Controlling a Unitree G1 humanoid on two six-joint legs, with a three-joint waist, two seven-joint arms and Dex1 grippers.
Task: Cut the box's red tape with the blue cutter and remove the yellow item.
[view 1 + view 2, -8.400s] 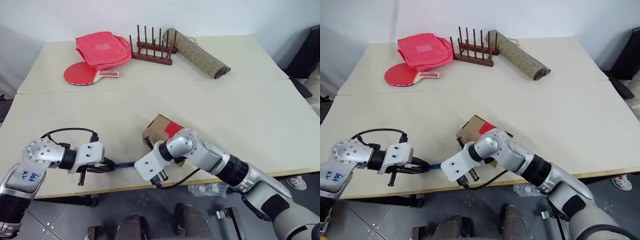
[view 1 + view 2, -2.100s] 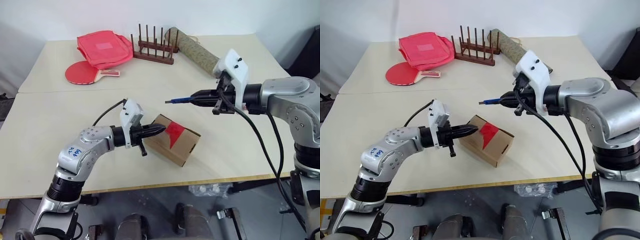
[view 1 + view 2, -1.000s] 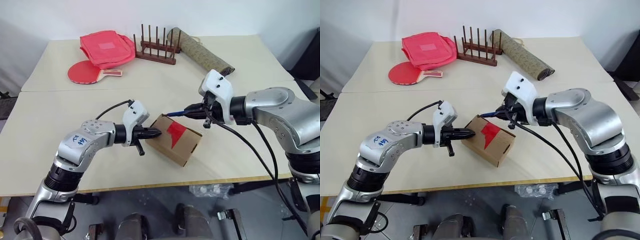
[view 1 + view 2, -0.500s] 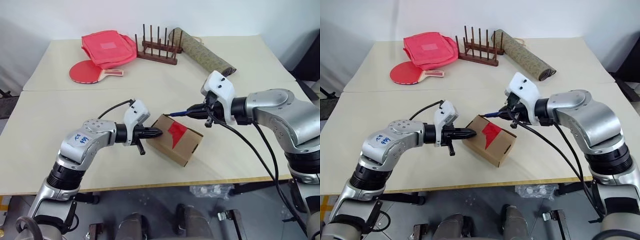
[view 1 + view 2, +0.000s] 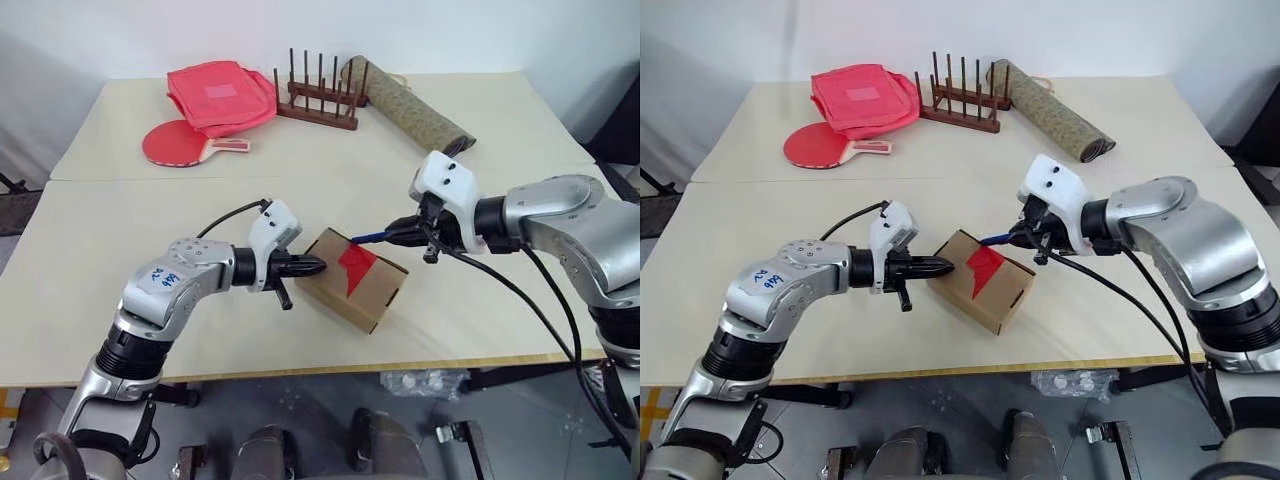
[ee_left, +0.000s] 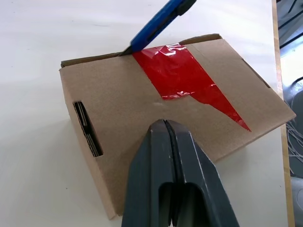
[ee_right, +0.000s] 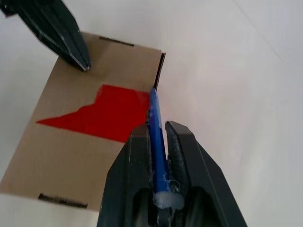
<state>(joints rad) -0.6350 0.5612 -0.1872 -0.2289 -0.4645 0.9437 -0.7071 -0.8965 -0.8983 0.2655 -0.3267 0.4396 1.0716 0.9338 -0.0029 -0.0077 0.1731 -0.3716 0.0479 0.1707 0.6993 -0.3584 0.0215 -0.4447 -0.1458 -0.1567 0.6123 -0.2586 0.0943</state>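
Observation:
The brown box (image 5: pixel 355 285) lies near the table's front edge, with the red tape (image 5: pixel 356 268) only on its top. My left gripper (image 5: pixel 316 266) is shut and empty, its tips pressed against the box's left top (image 6: pixel 142 104). My right gripper (image 7: pixel 156 127) is shut on the blue cutter (image 7: pixel 155 116), which slants down from the right. The cutter's tip (image 6: pixel 158 26) meets the box's far top edge where the tape (image 6: pixel 184 78) begins. The yellow item is hidden.
At the back of the table lie a red bag (image 5: pixel 220 95), a red paddle (image 5: pixel 180 145), a wooden peg rack (image 5: pixel 318 100) and a rolled mat (image 5: pixel 405 100). A seam (image 5: pixel 150 178) joins the two tabletops. The front edge (image 5: pixel 450 362) runs close below the box.
The cutter passed from my left gripper to my right. Over the last two seconds the right gripper lowered it from mid-air to the box's far edge. The left gripper came to rest against the box.

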